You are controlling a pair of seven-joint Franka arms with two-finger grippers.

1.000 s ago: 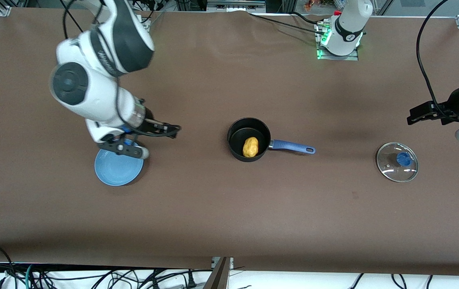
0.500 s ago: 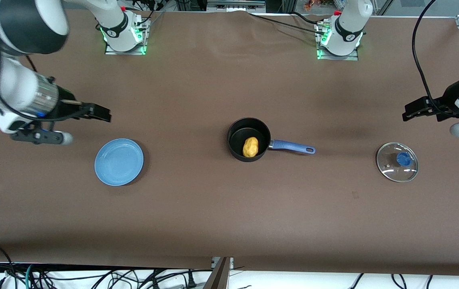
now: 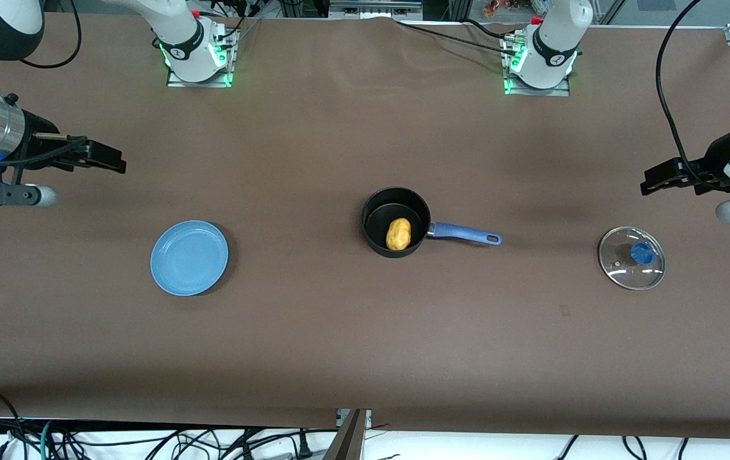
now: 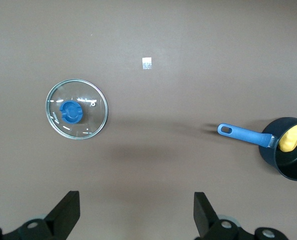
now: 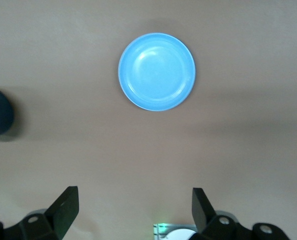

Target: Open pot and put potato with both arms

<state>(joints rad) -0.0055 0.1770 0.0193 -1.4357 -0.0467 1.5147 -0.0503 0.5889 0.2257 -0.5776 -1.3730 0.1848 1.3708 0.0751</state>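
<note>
The black pot [image 3: 396, 222] with its blue handle [image 3: 465, 234] stands open mid-table, and the yellow potato [image 3: 398, 234] lies inside it. The pot also shows in the left wrist view [image 4: 287, 155] with the potato [image 4: 291, 138]. The glass lid [image 3: 631, 257] with a blue knob lies flat on the table toward the left arm's end; it shows in the left wrist view [image 4: 77, 109]. My left gripper [image 3: 653, 179] is open and empty, raised above the table near the lid. My right gripper [image 3: 106, 158] is open and empty, raised above the table at the right arm's end.
A flat light-blue plate [image 3: 189, 257] lies bare on the brown table toward the right arm's end, also in the right wrist view [image 5: 157, 71]. A small white tag [image 4: 147, 63] lies on the table. Both arm bases [image 3: 198, 54] stand along the table's top edge.
My right gripper has swung away from over the plate toward the right arm's end of the table and risen. My left gripper has barely moved. Pot, potato and lid are still.
</note>
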